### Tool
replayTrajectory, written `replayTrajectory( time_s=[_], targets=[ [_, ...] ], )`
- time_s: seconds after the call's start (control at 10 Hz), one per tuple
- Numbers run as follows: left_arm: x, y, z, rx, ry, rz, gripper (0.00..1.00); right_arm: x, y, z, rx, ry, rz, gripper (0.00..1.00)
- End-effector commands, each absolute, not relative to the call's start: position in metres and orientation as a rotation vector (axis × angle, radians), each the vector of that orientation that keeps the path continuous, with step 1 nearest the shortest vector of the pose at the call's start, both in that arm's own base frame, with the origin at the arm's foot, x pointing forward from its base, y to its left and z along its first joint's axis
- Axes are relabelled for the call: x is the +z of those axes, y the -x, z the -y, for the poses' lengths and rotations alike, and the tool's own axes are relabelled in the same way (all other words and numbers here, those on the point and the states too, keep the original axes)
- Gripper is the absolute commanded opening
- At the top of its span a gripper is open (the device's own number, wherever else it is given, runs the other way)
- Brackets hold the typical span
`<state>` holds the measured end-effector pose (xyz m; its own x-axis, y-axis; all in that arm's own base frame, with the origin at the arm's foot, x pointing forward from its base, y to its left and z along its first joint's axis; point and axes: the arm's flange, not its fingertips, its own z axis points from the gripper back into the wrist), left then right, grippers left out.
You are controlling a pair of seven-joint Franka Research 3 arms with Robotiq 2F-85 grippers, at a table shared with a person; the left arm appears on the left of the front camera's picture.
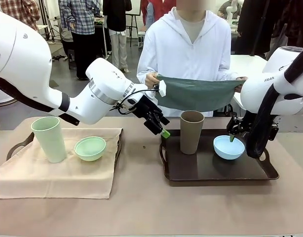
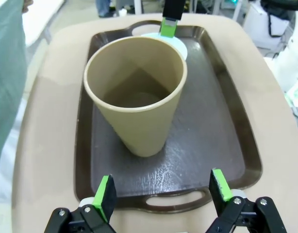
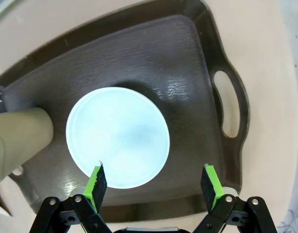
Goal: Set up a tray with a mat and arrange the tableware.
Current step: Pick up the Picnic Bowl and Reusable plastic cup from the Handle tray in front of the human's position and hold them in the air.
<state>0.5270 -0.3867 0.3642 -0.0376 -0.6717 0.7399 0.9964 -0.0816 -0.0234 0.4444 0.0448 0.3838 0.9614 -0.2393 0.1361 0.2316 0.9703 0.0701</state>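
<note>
Tumbler [image 1: 192, 131], bowl [image 1: 229, 147] inside tray rim [image 1: 218, 179]

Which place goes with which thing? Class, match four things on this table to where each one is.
Things
1. mint green tumbler
2. brown tumbler
3. pale blue bowl
4. dark green mat

Places
A. held up in the person's hands
B. on the beige mat, beside the mint green bowl
C. on the bare brown tray, under the open right tool
D. on the bare brown tray, facing the open left tool

Pairs: 1-B, 2-D, 3-C, 4-A
</note>
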Motion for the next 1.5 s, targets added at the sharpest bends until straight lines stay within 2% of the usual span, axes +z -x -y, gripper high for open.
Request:
replayTrajectory(
  time_s=[0.0, 0.2, 0.6, 1.4],
  targets=[
    [0.350, -0.532, 0.393, -1.628, 0.721, 0.643, 1.00, 0.372, -0.446, -0.040, -0.181, -0.021, 0.165, 1.00],
    [0.331, -0.542, 0.404, -1.664, 0.772, 0.655, 1.00, 0.362, -0.452, -0.041, -0.127, -0.021, 0.146, 1.00],
    [0.317, -0.554, 0.426, -1.589, 0.786, 0.694, 1.00, 0.347, -0.463, -0.040, -0.087, -0.023, 0.114, 1.00],
    [0.308, -0.550, 0.446, -1.617, 0.825, 0.683, 1.00, 0.342, -0.475, -0.045, -0.108, -0.110, 0.103, 1.00]
  ],
)
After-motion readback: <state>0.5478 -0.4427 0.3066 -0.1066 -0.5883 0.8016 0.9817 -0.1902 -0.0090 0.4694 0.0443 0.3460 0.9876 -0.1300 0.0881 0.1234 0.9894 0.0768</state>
